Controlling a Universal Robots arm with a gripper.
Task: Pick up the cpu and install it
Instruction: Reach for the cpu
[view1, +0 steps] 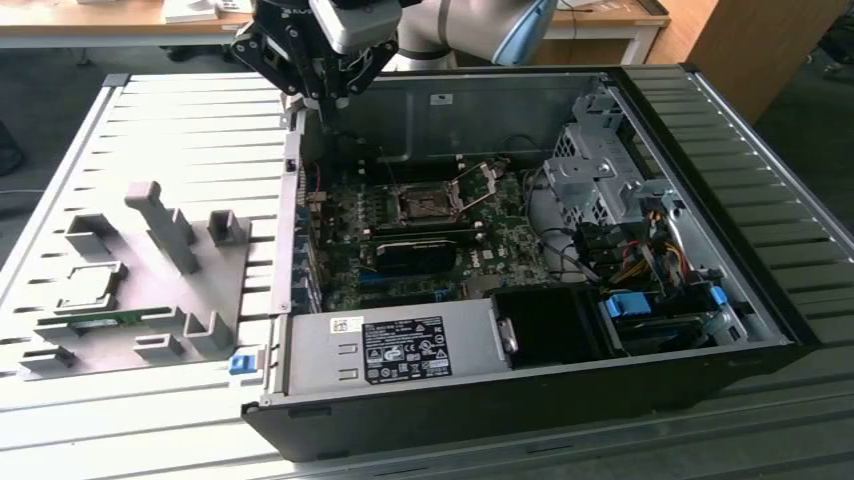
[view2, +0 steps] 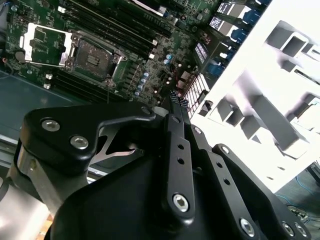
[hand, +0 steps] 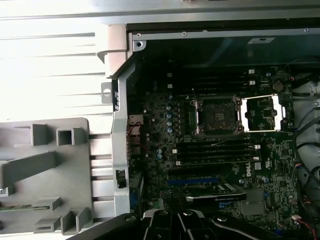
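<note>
Square silvery cpu (view1: 91, 284) lies flat in grey holder (view1: 160, 296).

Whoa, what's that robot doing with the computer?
A robot arm's gripper hangs above an open computer case. It is shut and holds nothing. The cpu lies in the grey holder tray at the exterior view's left, not yet picked up. Inside the case, the socket on the motherboard has its lid up and nothing in it.
</note>
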